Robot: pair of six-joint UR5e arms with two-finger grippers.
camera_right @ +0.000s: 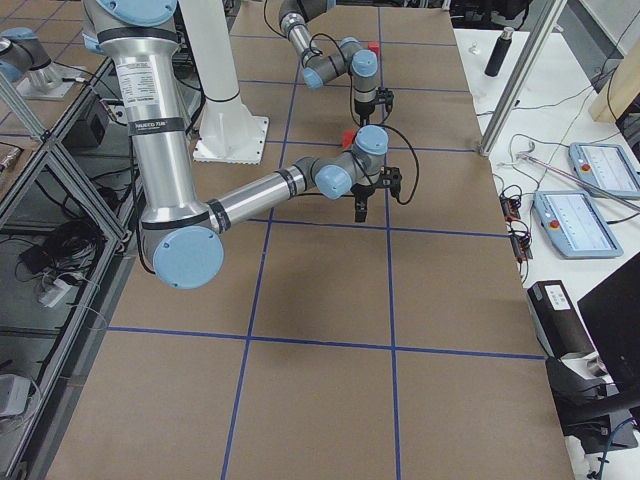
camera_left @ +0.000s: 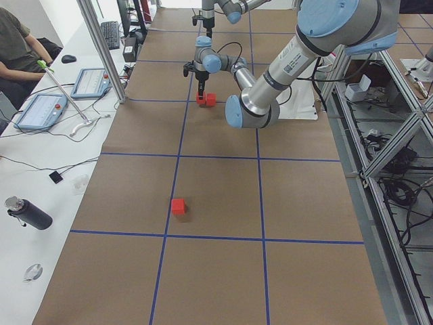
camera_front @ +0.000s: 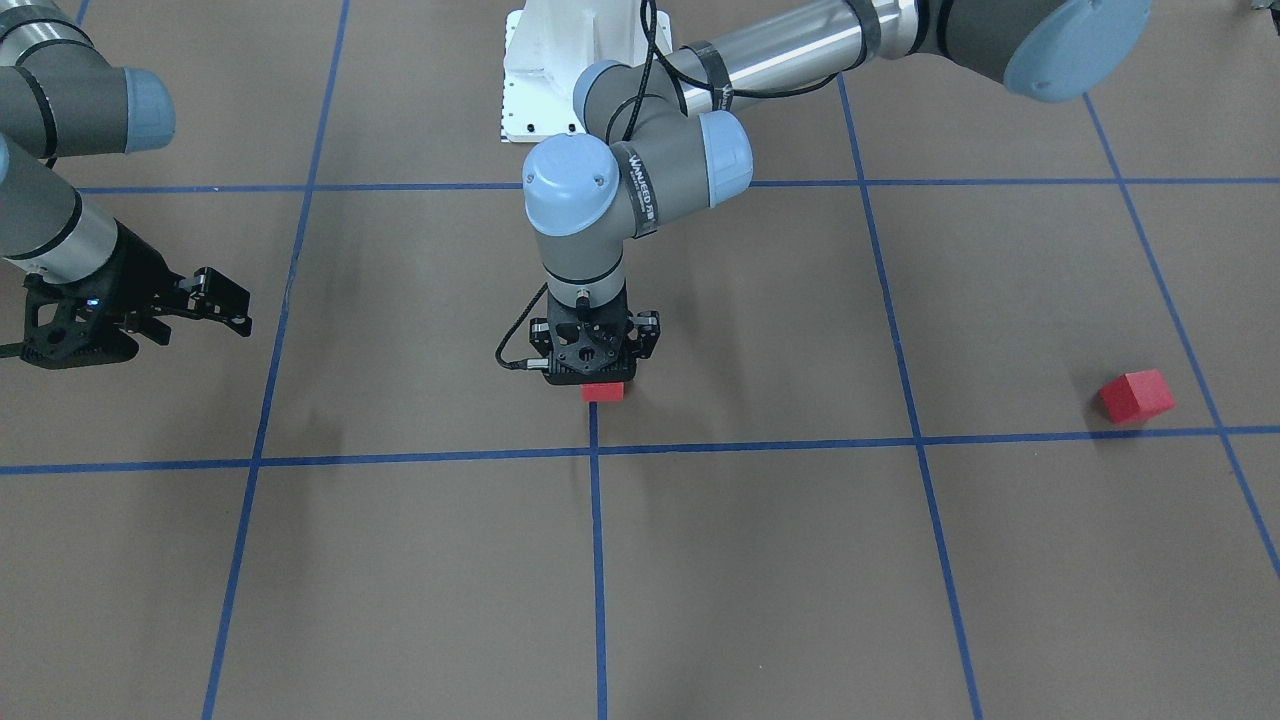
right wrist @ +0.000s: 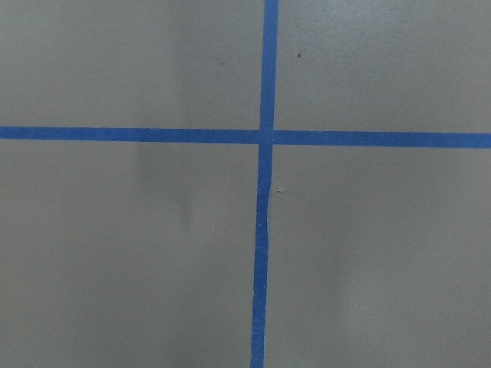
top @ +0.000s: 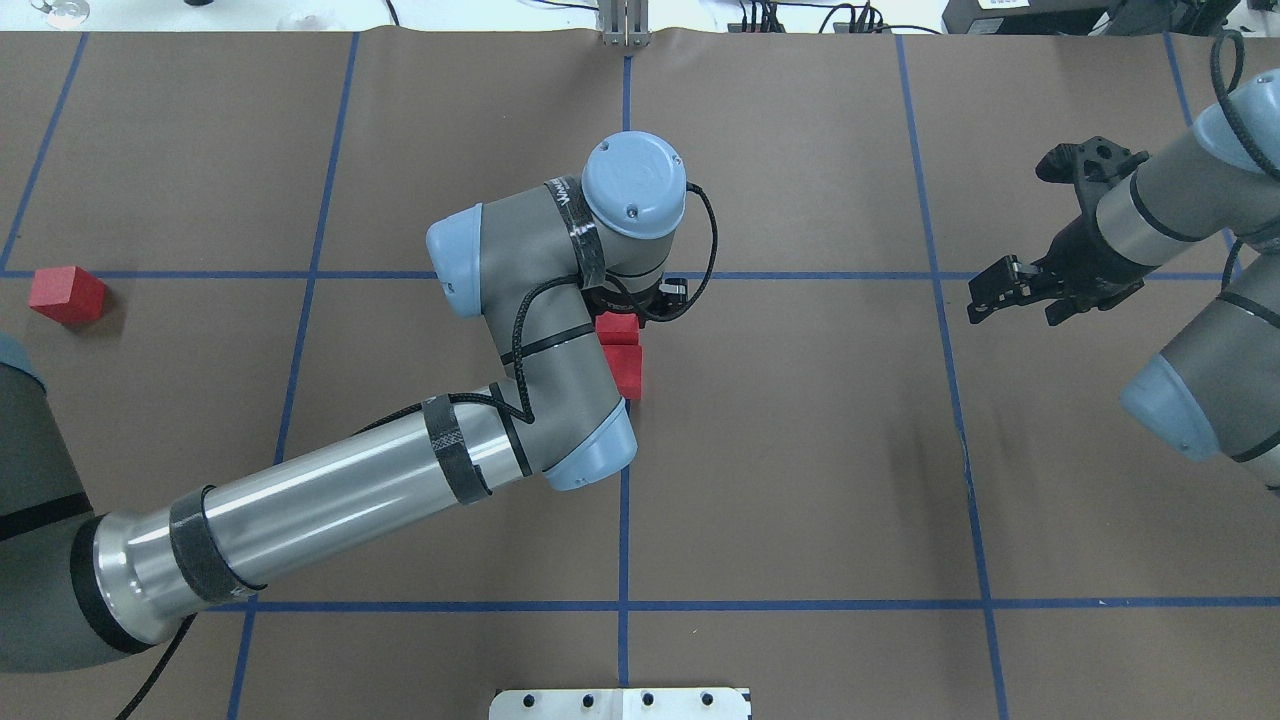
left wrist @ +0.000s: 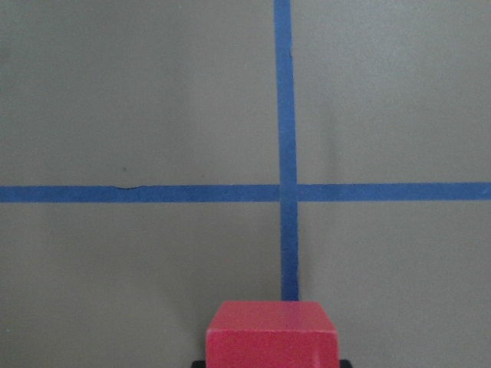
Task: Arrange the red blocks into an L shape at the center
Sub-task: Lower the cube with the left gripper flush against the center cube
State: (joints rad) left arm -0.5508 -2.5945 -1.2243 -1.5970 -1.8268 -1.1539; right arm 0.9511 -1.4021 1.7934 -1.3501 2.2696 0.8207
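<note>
Centre: a red block [top: 618, 326] lies half under the left arm [top: 540, 350], second block [top: 628, 372] touching at its six o'clock; third block [top: 67, 294] far at nine o'clock.

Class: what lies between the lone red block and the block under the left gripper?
Front-facing view: between the lone red block and the block under the left gripper, only bare table crossed by one blue tape line.

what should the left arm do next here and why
Likely open the left gripper and lift straight up: the red block in its grip looks set down right beside the second block at centre. The third block sits far off, unplaced.
</note>
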